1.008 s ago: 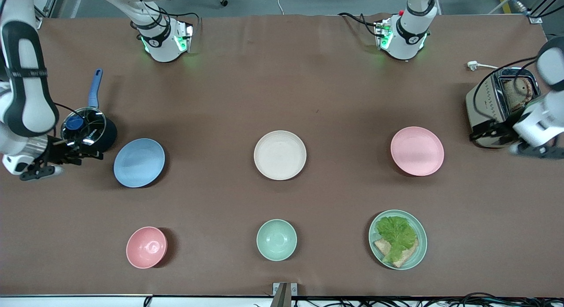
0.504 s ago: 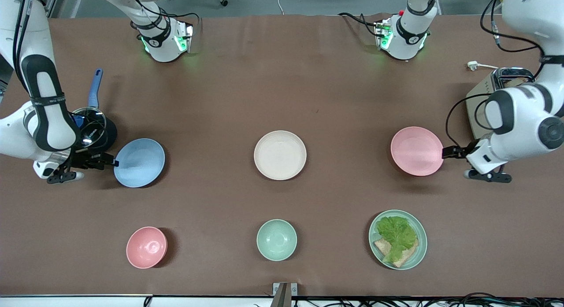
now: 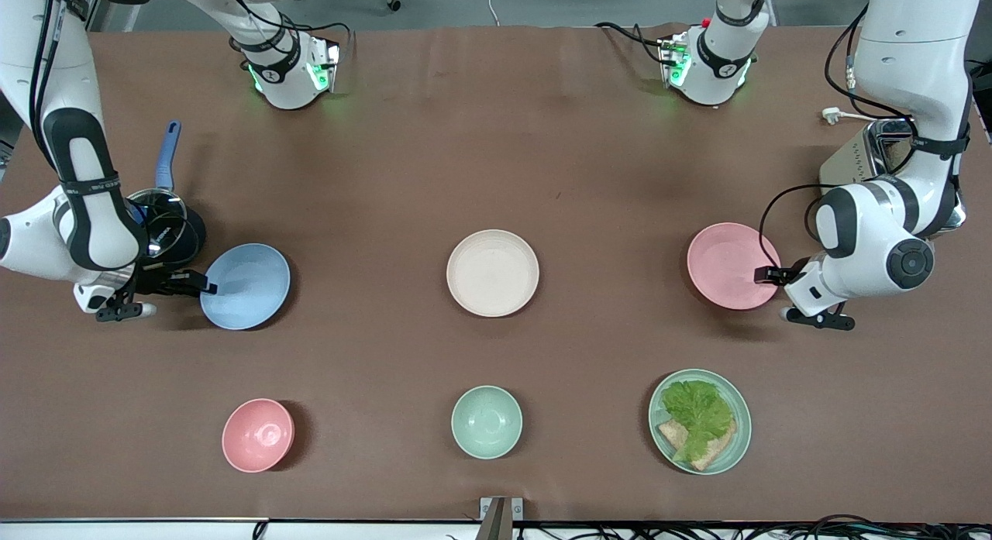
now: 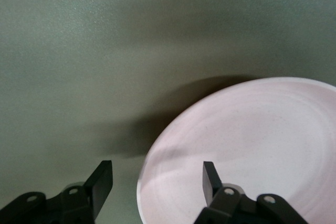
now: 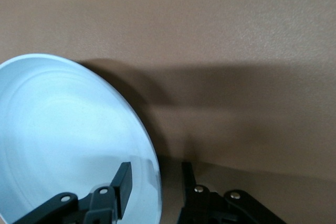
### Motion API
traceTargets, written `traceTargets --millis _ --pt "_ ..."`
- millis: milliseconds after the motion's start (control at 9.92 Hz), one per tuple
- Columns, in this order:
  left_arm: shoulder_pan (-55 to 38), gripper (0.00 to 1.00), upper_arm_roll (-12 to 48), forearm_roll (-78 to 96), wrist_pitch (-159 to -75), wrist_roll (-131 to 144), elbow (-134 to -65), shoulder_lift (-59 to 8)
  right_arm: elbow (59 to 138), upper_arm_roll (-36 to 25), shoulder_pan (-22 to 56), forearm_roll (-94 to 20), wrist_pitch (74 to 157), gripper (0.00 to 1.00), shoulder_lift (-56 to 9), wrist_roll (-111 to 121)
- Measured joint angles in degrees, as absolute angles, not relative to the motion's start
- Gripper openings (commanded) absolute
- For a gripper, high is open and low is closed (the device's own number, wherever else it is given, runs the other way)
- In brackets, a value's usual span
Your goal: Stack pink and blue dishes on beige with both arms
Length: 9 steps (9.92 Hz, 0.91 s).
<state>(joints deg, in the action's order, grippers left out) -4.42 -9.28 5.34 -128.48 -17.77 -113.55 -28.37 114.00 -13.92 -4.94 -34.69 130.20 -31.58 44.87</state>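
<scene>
The light blue plate (image 3: 248,288) lies toward the right arm's end of the table. My right gripper (image 3: 203,284) is at its outer rim, open. In the right wrist view the blue plate (image 5: 68,140) has its rim between the two fingers of the right gripper (image 5: 155,182), one over the plate and one outside. The pale pink plate (image 3: 728,263) lies toward the left arm's end. My left gripper (image 3: 767,275) is open at its rim. The left wrist view shows the left gripper (image 4: 156,182) straddling the pink plate's (image 4: 262,145) edge. The beige plate (image 3: 493,273) sits between them, bare.
A black pot with a blue handle (image 3: 159,226) stands beside the blue plate. A toaster (image 3: 872,160) stands past the pink plate. Nearer the front camera are a pink bowl (image 3: 258,435), a mint-green bowl (image 3: 487,421) and a green plate with lettuce and bread (image 3: 700,421).
Both arms swung in from the table's ends. Each gripper has come down to its plate's outer rim and now straddles it. The plates have not moved.
</scene>
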Motion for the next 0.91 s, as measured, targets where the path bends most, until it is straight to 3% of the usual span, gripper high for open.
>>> traceTargets --millis 101,303,605,706,908 --pt "-4.36 0.38 -9.29 5.34 -128.48 -17.77 -113.8 -28.37 113.97 -14.0 -4.95 -34.85 130.25 0.01 -31.82 45.0" --pt "-4.35 0.34 -9.29 5.34 -128.48 -17.77 -114.73 -28.37 113.85 -14.08 -5.04 -35.11 129.47 0.01 -31.74 45.0" --pt "-4.35 0.07 -9.29 5.34 -128.48 -17.77 -115.76 -28.37 111.47 -15.23 -5.01 -35.57 123.04 0.01 -31.35 44.06" --pt "-4.35 0.02 -9.29 5.34 -128.46 -17.81 -115.76 -28.34 109.14 -16.43 -4.93 -35.6 118.71 0.01 -31.34 42.92" --pt "-4.38 0.02 -9.25 5.35 -127.91 -18.11 -115.7 -27.47 103.01 -18.87 -4.86 -35.59 110.68 0.01 -30.88 40.03"
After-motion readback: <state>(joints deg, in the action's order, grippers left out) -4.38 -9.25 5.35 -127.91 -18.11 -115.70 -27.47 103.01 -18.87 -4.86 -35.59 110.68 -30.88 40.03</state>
